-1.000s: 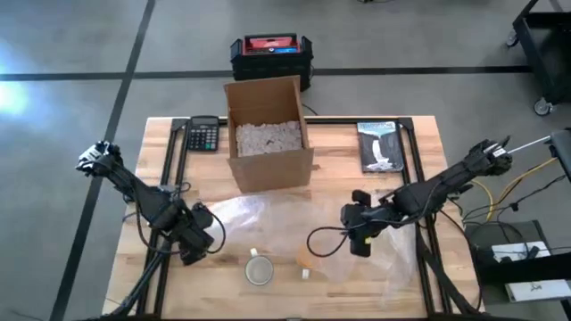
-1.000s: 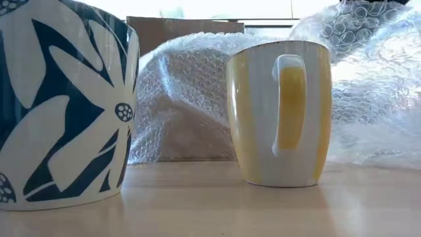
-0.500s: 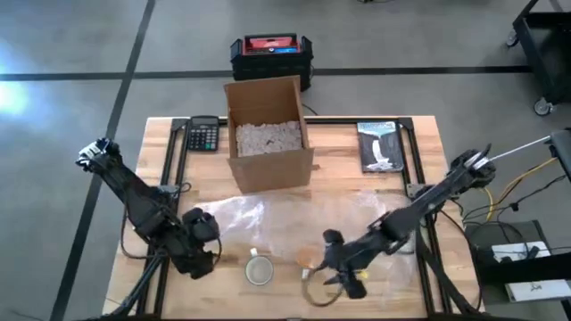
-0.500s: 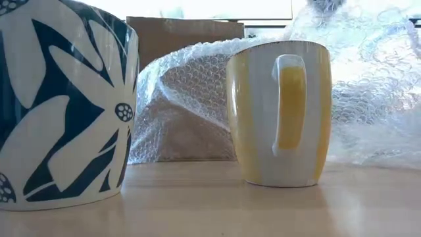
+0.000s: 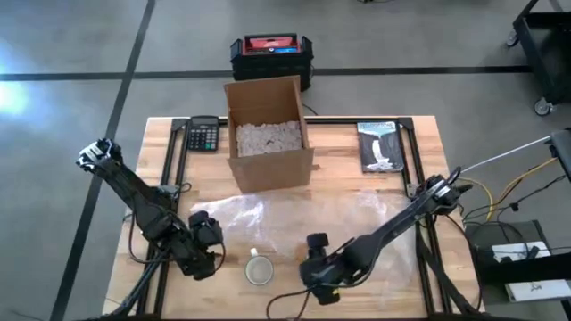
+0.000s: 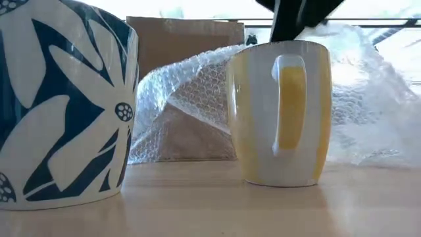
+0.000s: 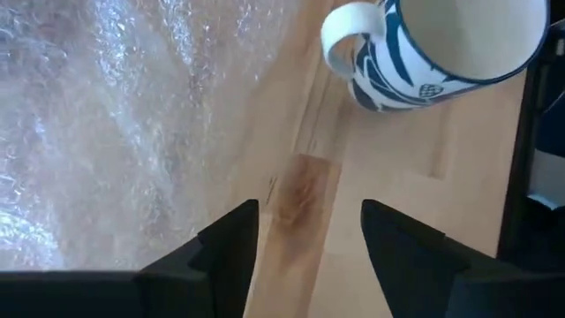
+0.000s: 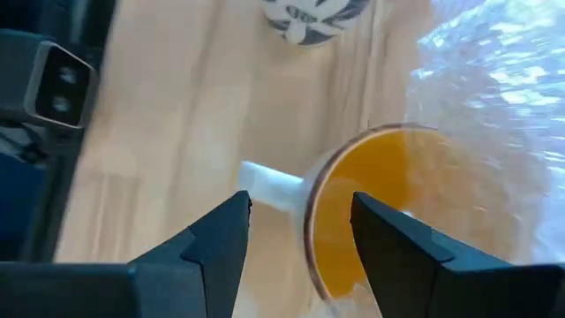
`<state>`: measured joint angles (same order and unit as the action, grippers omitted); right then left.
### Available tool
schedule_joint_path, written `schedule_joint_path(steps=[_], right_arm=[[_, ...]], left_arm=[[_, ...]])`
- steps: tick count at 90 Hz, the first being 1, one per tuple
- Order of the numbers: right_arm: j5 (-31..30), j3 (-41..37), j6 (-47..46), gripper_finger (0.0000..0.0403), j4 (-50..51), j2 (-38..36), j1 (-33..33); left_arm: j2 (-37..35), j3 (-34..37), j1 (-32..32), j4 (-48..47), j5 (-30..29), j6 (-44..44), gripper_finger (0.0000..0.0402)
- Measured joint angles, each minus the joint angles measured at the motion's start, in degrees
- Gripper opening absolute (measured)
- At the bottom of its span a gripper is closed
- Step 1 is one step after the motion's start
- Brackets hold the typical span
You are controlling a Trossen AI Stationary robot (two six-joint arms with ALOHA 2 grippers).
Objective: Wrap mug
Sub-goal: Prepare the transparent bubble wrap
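A yellow-and-white mug (image 6: 279, 112) stands upright on the table near its front edge, orange inside (image 8: 371, 212), with its white handle (image 8: 269, 185) toward the near edge. My right gripper (image 8: 305, 208) hangs open just over its rim by the handle, one finger over the handle and one over the hollow. In the high view this gripper (image 5: 314, 259) hides the mug. A blue-and-white flower mug (image 5: 260, 270) stands to its left. A sheet of clear bubble wrap (image 5: 357, 214) lies crumpled behind both mugs. My left gripper (image 5: 210, 252) is open over bare wood (image 7: 305, 190), left of the blue mug.
An open cardboard box (image 5: 268, 134) with pale packing fill stands at the table's far middle. A calculator (image 5: 203, 135) lies to its left and a dark booklet (image 5: 380, 145) to its right. A red-and-black case (image 5: 270, 53) sits on the floor beyond the table.
My right gripper has swung from over the bubble wrap toward the near edge and left, coming down over the yellow mug. The wrap's right part, heaped high before, has sunk lower. My left gripper has shifted slightly toward the near edge.
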<state>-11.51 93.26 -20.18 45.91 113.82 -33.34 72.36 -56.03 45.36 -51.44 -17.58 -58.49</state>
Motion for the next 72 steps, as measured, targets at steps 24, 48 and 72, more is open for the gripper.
schedule_joint_path(steps=[24, 48, 72], right_arm=[[1.5, 0.3, -1.9, 0.0144, 0.8, 4.0, 0.0], [8.7, 5.2, -2.7, 0.0018, 1.2, 3.9, -1.4], [8.0, 15.9, -1.7, 0.0007, 4.0, 3.4, -5.3]], left_arm=[[0.0, 1.2, 0.0, 3.1, -0.1, 4.2, 0.0166], [0.0, 2.9, 0.0, 5.9, -1.8, 6.0, 0.0136], [0.0, 6.8, -0.2, 9.6, -9.1, 6.0, 0.0096]])
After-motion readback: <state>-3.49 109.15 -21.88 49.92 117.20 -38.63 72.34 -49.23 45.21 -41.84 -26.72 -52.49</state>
